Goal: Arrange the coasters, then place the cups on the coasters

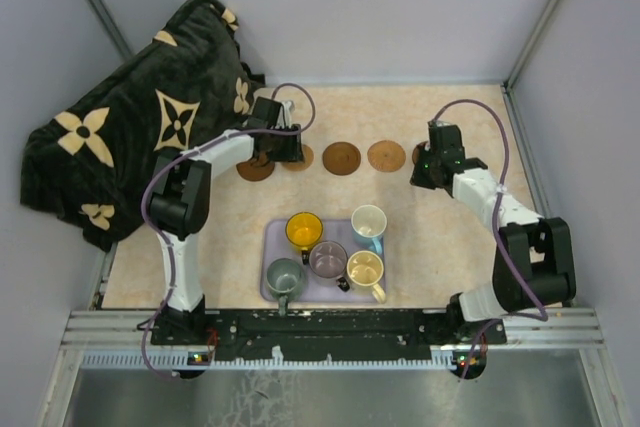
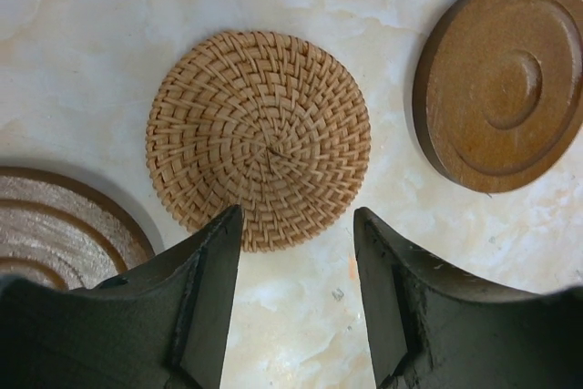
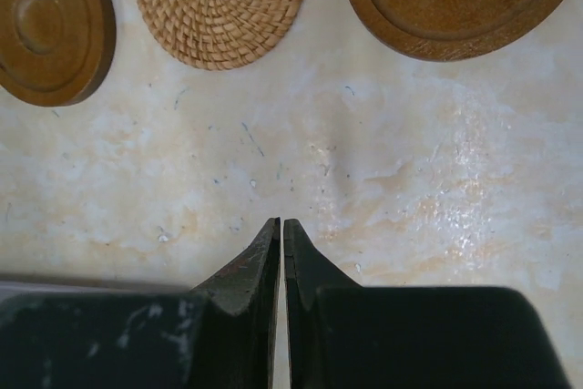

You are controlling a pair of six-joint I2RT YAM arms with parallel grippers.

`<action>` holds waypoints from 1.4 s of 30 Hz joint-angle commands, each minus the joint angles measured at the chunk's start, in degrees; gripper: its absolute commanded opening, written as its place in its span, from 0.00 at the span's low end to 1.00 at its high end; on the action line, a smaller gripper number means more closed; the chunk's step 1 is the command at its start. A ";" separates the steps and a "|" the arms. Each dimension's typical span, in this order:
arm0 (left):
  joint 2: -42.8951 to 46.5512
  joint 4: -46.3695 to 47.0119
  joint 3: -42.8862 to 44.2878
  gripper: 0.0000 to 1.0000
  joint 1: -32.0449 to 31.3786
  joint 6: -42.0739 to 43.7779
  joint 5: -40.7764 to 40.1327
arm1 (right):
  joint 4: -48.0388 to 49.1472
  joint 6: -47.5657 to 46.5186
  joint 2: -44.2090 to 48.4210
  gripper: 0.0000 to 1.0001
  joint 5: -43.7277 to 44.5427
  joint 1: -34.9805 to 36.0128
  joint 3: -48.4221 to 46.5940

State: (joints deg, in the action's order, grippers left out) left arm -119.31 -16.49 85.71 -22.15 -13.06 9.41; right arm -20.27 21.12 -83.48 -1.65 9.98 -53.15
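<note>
Because every coaster is a flat round disc, none has a long axis or a heading; the five lie flat in a row that runs left to right across the far part of the marbled table (image 1: 450, 237).

At the left end is a dark wooden coaster (image 1: 252, 169), turned with raised concentric rings. Next comes a tan woven coaster (image 2: 260, 138), its wicker coiled in a spiral from the centre. The left gripper (image 2: 296, 218) hangs over it with its jaws apart and nothing between them. The coaster's near rim shows in the gap between the tips, and most of the disc lies just beyond them. Whether the tips touch it cannot be told.

A middle dark coaster (image 1: 341, 158), a second woven coaster (image 1: 386, 156) and a last dark coaster (image 1: 419, 154) follow. The last is half hidden by the right gripper (image 3: 281, 223), whose jaws are pressed together on nothing, with the discs apart from and beyond its tips.

Nearer the arms, the cups stand upright on a lavender tray (image 1: 270, 247): grey-green (image 1: 284, 276), yellow-orange (image 1: 304, 231), mauve (image 1: 327, 260), cream-yellow (image 1: 366, 270) and white-and-blue (image 1: 369, 224).
</note>
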 commanded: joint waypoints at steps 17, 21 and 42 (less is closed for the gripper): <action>27.73 12.21 -22.99 0.62 3.70 -4.20 0.17 | 1.92 -0.85 0.21 0.10 1.63 3.29 -7.89; 29.51 14.47 -28.86 0.61 5.71 -5.79 -2.28 | 3.33 -0.93 -4.28 0.10 1.49 3.65 -10.31; 22.97 16.71 -32.78 0.56 5.85 -8.06 -3.88 | 7.02 -4.15 -16.20 0.06 9.19 7.42 -15.89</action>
State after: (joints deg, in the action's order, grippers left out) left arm -94.94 -0.14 51.48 -16.14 -19.86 4.95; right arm -15.40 18.83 -103.79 3.70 17.45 -66.87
